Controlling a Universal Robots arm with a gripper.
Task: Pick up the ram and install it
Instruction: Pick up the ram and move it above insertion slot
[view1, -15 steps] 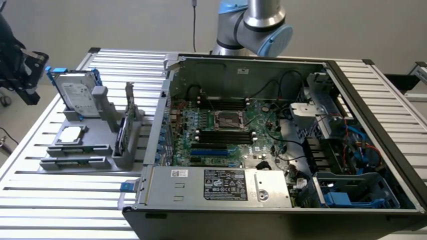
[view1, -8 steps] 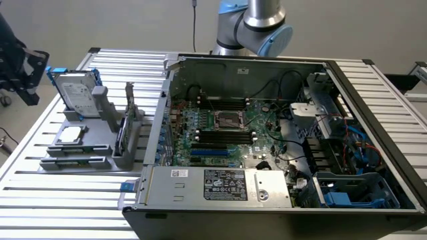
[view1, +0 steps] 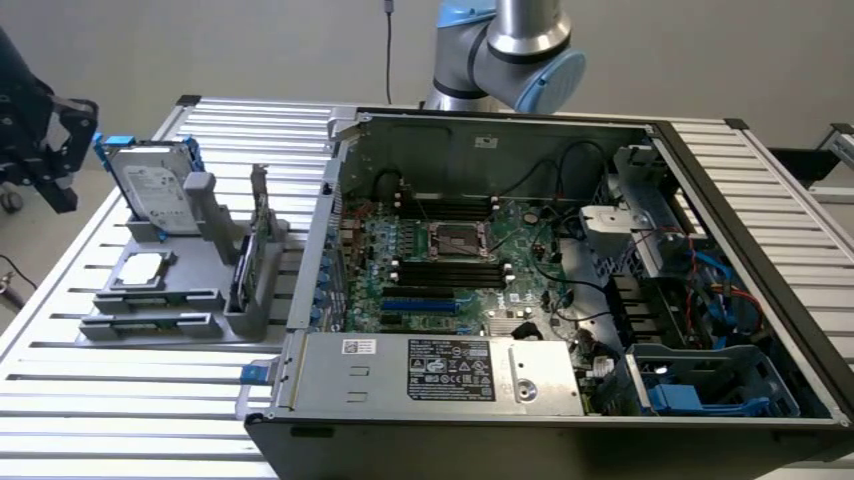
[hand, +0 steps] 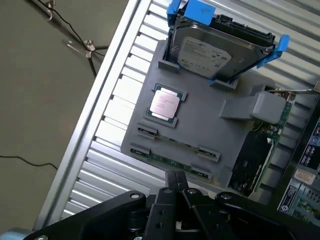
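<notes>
In the exterior view we see the open black computer case (view1: 534, 445) on the slatted aluminium table (view1: 120, 400). The grey plastic parts holder (view1: 187, 258) stands at the exterior view's left of it.

In the wrist view our black two-fingered gripper (hand: 176, 176) hangs near the holder's edge, jaws pressed together on nothing. The ram (hand: 170, 161), a long thin dark green memory stick, lies in the holder's nearest slot, near the square silver processor chip (hand: 164, 104).
</notes>
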